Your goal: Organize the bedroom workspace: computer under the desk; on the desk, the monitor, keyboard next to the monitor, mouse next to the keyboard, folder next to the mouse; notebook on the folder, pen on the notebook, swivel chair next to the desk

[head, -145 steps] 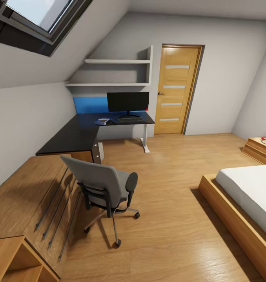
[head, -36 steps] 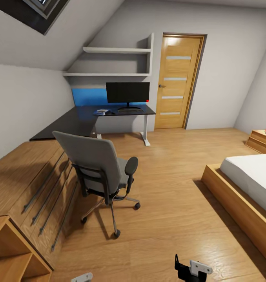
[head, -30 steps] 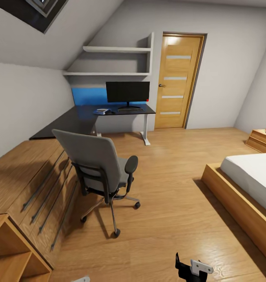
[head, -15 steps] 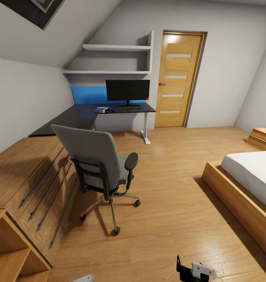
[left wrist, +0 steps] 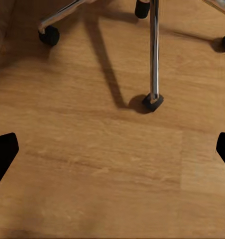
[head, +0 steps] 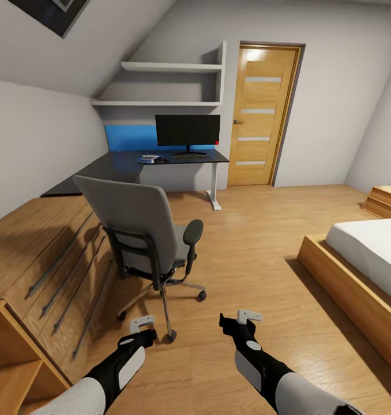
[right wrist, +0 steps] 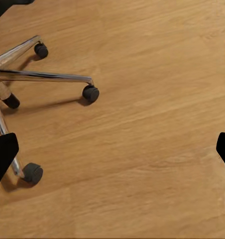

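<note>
The grey swivel chair (head: 139,228) stands on the wood floor with its back toward me. Its seat is hidden, and so is the folder. Beyond it stands the black L-shaped desk (head: 112,168), carrying the monitor (head: 187,131), the keyboard (head: 190,155) in front of the monitor, and a small pale item (head: 149,158) too small to identify. The computer, notebook and pen are out of view. My left gripper (head: 142,329) (left wrist: 112,152) and right gripper (head: 239,320) (right wrist: 112,149) hang open and empty over the floor beside the chair's chrome base (left wrist: 154,50) (right wrist: 43,77).
A low wooden drawer unit (head: 40,253) and an open shelf (head: 11,357) line the left wall. A bed (head: 363,271) on a wooden frame fills the right side. A wooden door (head: 262,115) stands shut beyond the desk. Bare floor lies between the chair and the bed.
Both arms have risen into the head view with their grippers open. The view has crept closer to the chair and tilted slightly; the chair and the desk items have stayed put.
</note>
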Robot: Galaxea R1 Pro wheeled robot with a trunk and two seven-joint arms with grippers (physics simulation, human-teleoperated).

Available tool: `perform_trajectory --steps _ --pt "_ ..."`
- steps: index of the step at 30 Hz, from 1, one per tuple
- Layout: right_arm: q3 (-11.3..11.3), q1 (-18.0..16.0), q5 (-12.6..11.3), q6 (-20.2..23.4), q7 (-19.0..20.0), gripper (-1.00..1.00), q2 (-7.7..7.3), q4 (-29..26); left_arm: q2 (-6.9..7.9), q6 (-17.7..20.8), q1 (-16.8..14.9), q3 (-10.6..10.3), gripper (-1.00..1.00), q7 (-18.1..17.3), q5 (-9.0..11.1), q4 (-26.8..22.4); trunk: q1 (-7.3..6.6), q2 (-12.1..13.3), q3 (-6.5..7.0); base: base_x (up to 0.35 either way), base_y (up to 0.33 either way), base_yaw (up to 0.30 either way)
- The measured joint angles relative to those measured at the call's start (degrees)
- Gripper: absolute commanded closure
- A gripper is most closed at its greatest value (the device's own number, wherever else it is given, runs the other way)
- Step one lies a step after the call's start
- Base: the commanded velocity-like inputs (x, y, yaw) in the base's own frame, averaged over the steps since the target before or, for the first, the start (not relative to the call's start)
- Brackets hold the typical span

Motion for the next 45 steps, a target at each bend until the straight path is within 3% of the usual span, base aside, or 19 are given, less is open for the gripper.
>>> perform_trajectory --steps 5,15,45 --pt "0.3 -0.1 -0.1 -7.2 -0.2 -1.00 0.18 0.2 1.91 -2.5 -0.3 -0.1 -1.00 -0.2 0.1 0.1 1.10 -2.0 -0.90 0.000 0.000 0.000" --pt "0.4 0.0 0.7 -8.5 0.0 -1.00 0.04 -0.1 2.25 -3.0 -0.3 -0.2 -1.00 -0.2 0.2 0.2 3.30 -6.0 -2.69 0.000 0.000 0.000" --pt "0.4 0.0 1.0 -8.7 -0.2 -1.00 0.16 0.4 2.25 -2.8 -0.3 -0.2 -1.00 -0.2 0.1 1.4 3.30 -6.0 -2.70 -0.056 0.055 0.000"
